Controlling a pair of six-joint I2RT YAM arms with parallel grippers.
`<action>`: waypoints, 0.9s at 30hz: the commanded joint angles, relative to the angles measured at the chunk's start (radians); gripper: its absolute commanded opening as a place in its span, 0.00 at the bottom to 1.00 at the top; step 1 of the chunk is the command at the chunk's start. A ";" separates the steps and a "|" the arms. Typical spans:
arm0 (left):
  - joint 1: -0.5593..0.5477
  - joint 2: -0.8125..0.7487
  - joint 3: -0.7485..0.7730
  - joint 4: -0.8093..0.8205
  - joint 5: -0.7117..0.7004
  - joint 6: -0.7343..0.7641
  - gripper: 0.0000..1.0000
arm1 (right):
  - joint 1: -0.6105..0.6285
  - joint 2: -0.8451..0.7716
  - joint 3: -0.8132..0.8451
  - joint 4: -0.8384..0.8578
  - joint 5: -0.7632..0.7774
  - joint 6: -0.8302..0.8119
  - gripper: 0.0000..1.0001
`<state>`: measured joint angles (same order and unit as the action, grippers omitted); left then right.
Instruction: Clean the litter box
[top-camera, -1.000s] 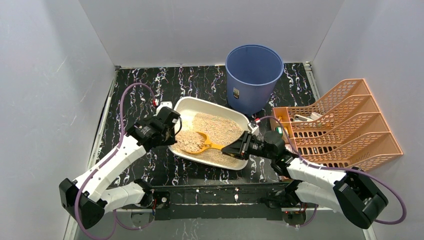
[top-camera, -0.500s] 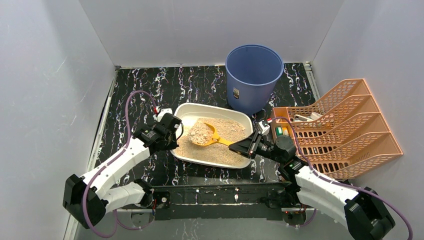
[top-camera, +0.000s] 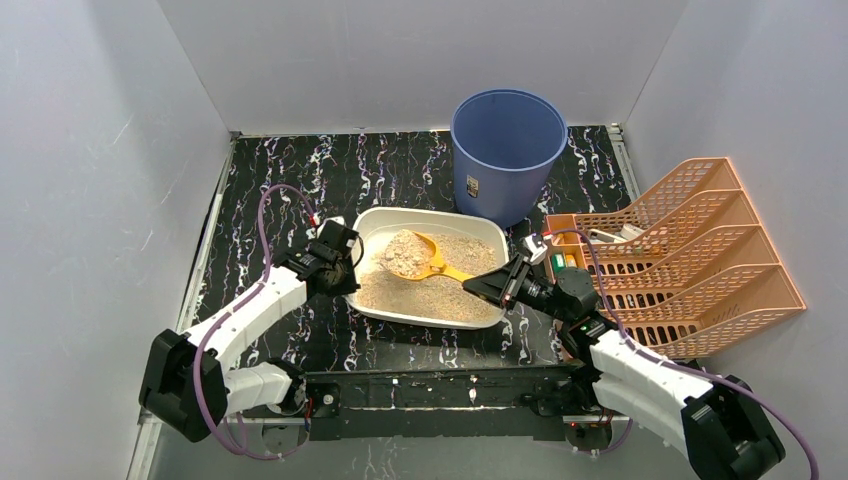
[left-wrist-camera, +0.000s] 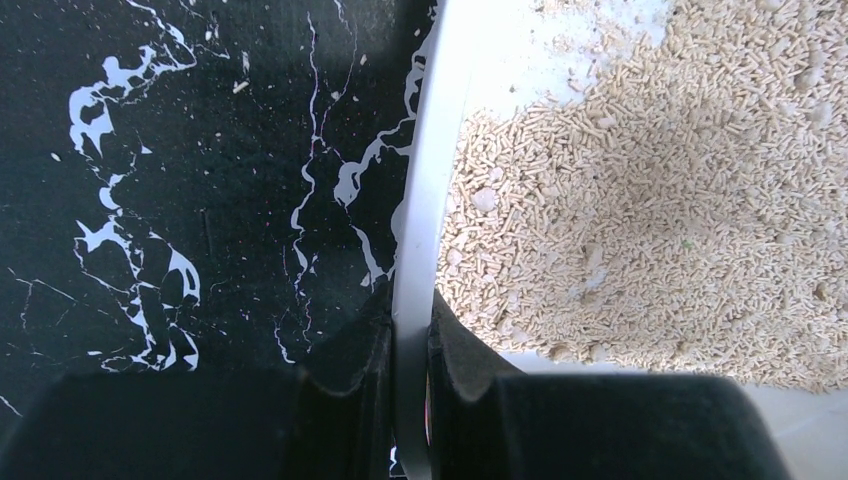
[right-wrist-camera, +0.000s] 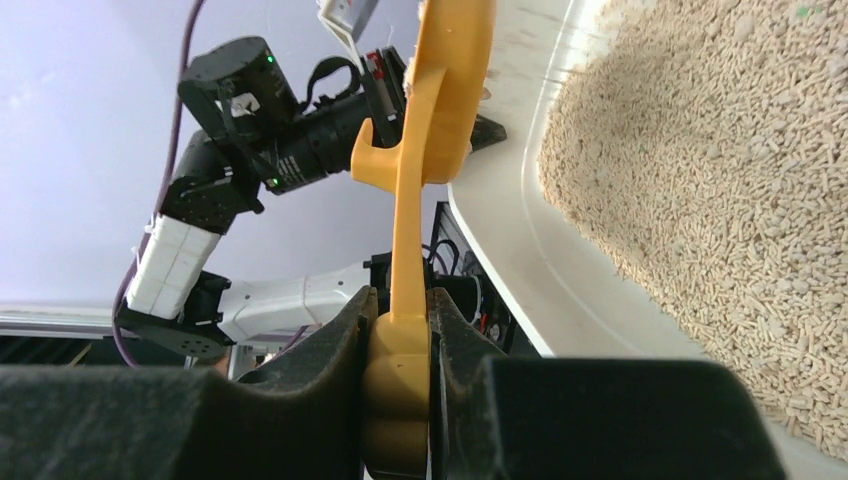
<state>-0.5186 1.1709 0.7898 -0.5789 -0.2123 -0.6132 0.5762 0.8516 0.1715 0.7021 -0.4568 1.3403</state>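
Observation:
The white litter box with tan litter sits mid-table. My left gripper is shut on its left rim, one finger outside the wall and one inside. My right gripper is shut on the handle of a yellow scoop, near the box's right side. The scoop's bowl, heaped with litter, is lifted above the litter toward the back of the box. In the right wrist view the scoop stands edge-on between my fingers, with the box's rim and litter beside it.
A tall blue bucket stands just behind the box on the right. An orange-pink lattice rack holding small items fills the right side. White walls enclose the black marbled table.
My right gripper has lifted the loaded scoop out of the litter and carried it back toward the bucket. My left gripper has kept its hold on the rim as the box shifted slightly.

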 joint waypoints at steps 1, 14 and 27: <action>0.008 -0.009 -0.019 0.044 0.019 -0.015 0.00 | -0.020 -0.048 -0.001 0.090 0.050 -0.002 0.01; 0.008 -0.038 0.011 0.006 0.037 -0.023 0.52 | -0.054 0.019 -0.055 0.344 0.047 0.116 0.01; 0.008 -0.083 0.241 -0.162 0.023 -0.016 0.98 | -0.083 -0.003 -0.046 0.373 0.018 0.162 0.01</action>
<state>-0.5125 1.1294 0.9581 -0.6491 -0.1753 -0.6308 0.5037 0.8604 0.0998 0.9867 -0.4255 1.4830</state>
